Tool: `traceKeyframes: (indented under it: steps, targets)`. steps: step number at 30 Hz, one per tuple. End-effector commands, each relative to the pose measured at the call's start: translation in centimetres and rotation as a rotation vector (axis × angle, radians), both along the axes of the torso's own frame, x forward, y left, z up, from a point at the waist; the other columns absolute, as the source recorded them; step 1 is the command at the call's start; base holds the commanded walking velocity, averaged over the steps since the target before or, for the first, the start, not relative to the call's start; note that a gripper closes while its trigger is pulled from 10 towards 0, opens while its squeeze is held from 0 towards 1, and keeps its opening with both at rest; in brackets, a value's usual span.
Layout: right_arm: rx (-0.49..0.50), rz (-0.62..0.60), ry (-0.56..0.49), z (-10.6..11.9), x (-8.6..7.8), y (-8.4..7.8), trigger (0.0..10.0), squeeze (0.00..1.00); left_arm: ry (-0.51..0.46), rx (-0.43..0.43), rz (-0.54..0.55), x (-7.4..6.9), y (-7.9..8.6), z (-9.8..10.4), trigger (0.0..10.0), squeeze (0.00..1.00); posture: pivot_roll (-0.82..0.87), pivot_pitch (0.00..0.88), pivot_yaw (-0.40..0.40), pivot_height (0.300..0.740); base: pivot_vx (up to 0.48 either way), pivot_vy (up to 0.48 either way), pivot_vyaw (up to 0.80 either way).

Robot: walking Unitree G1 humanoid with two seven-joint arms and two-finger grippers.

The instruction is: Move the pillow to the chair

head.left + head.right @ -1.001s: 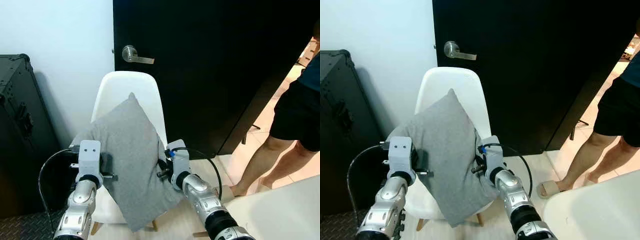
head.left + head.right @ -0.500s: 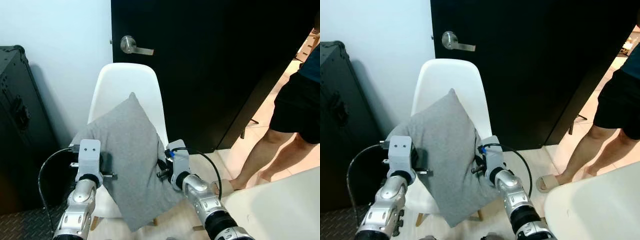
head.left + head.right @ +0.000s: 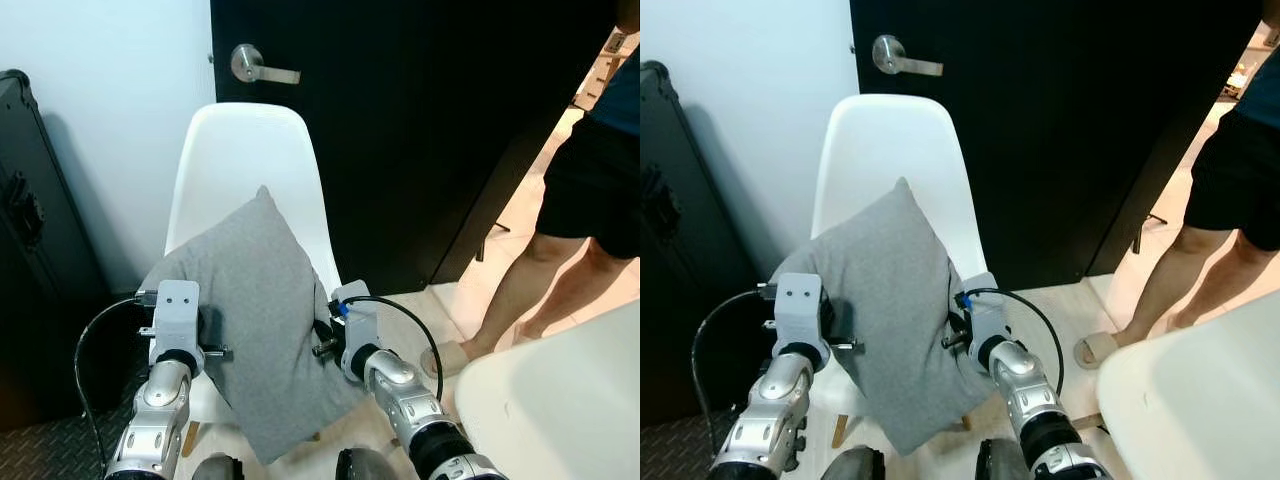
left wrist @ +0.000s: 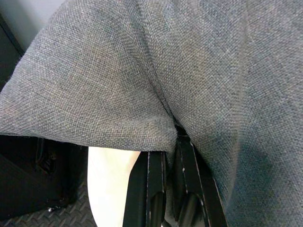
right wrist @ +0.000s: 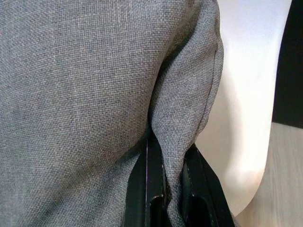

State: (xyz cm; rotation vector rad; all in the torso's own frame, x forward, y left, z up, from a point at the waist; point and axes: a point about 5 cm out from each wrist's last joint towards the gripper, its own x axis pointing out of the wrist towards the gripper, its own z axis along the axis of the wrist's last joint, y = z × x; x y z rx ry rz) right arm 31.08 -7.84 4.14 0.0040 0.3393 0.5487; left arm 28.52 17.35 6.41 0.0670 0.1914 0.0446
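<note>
Left gripper [image 4: 173, 142]: left of the chair's seat; my fingers pinch a fold at the pillow's left edge
Pillow [image 3: 255, 310]: grey, held up tilted between my two grippers, in front of the chair's back and above its seat; whether its lowest corner touches the seat I cannot tell
Chair [image 3: 245, 160]: white, facing me; black door behind it
Right gripper [image 5: 168, 151]: right of the chair's seat; fingers clamped on the pillow's right edge
Progress: carry nearly finished, I judge; lowering onto the seat and letting go remain

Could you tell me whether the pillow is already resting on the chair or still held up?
Held up: the pillow hangs pinched between left gripper and right gripper before the chair.
</note>
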Motion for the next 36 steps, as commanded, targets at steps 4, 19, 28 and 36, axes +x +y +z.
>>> traceKeyframes:
  steps: [4,19,28,36]
  targets:
    - [0.044,0.047,-0.082,1.6,0.6,1.5,10.0,0.00,-0.001,-0.010,-0.064,0.0,-1.4,0.0,10.0,0.00,0.11,0.000,-0.111,0.625,0.000,0.000,0.00]
    - [0.045,0.064,-0.085,2.0,1.0,1.9,10.0,0.00,-0.011,0.011,-0.028,0.1,-0.1,0.1,10.0,0.00,0.12,0.000,-0.127,0.610,0.000,0.000,0.00]
    - [0.069,0.086,-0.062,2.6,1.7,3.1,10.0,0.00,-0.035,0.066,0.044,0.6,2.5,0.7,10.0,0.00,0.12,0.000,-0.151,0.605,0.000,0.000,0.00]
    - [0.098,0.119,-0.071,6.3,4.2,5.6,10.0,0.00,-0.104,0.166,0.150,3.9,7.5,4.5,10.0,0.00,0.13,0.000,-0.209,0.600,0.000,0.000,0.00]
